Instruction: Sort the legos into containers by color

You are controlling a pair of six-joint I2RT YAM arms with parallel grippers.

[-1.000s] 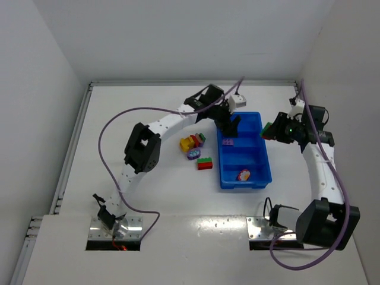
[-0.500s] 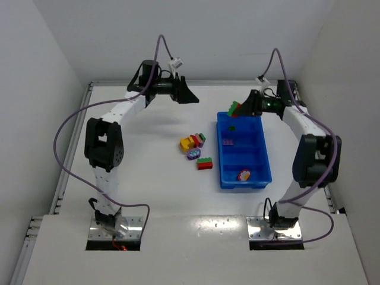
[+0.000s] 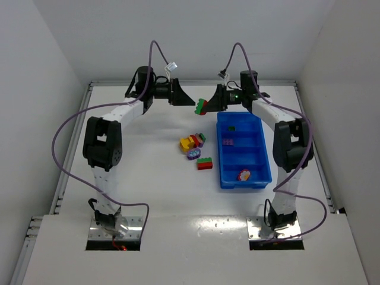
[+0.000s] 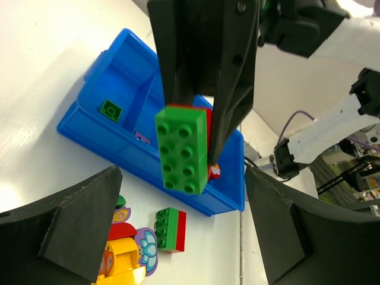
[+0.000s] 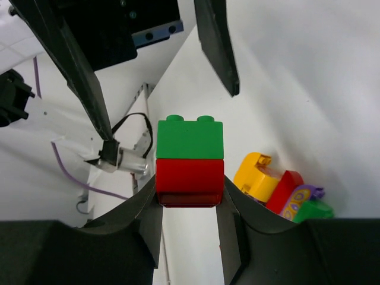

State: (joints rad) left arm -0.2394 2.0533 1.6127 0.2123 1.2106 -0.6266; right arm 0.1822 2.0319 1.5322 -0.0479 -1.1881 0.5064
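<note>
Brick shift: green-and-red brick carried leftward since half a second earlier, from above the far-left corner of the tray out past that corner, toward the opposite arm.
Brick position: aloft, clear of tray and table, green half outward, red half in the grip.
Right gripper: pressed together on the red half, pinching it from both sides.
Left gripper: spread wide, holding nothing, facing the brick and just short of it; no contact visible.
Meaning for the task: probably a handover, or a pull to split the two colours; neither half sorted yet.
Blue tray: small green piece in the far compartment, purple piece in the next, pink-and-red piece in the nearest.
Unsorted legos: loose cluster of yellow, red, purple and green, plus second green-and-red brick, on the table just left of the tray.
</note>
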